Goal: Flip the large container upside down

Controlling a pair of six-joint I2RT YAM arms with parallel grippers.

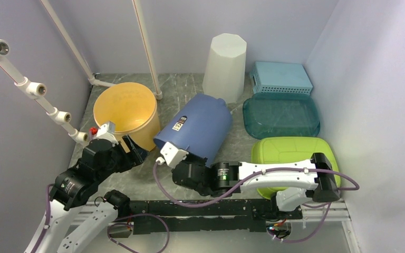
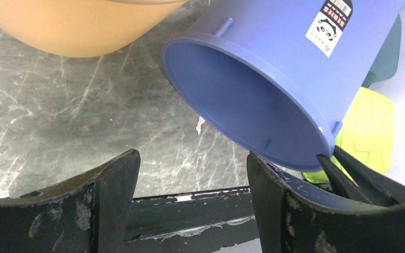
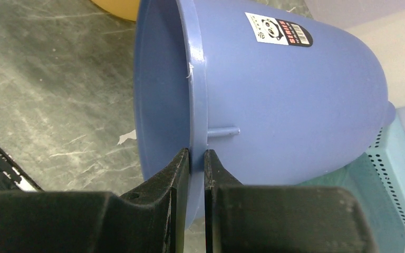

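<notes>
The large container is a blue bucket (image 1: 198, 126) with a barcode sticker. It is tipped over, its open mouth facing the near left and its base raised toward the back right. My right gripper (image 1: 183, 158) is shut on its rim; in the right wrist view (image 3: 196, 155) one finger is inside and one outside the rim of the bucket (image 3: 295, 100). My left gripper (image 1: 132, 147) stands open just left of the mouth, holding nothing. In the left wrist view, the gripper (image 2: 192, 163) sits below the hollow bucket (image 2: 274, 68).
An orange bucket (image 1: 126, 108) stands close to the left of the blue one. Behind are a tall white bin (image 1: 225, 60) and a light blue perforated box (image 1: 280, 77). A teal lid (image 1: 280, 116) and a green lid (image 1: 290, 153) lie at the right. White pipes (image 1: 31, 87) cross the left side.
</notes>
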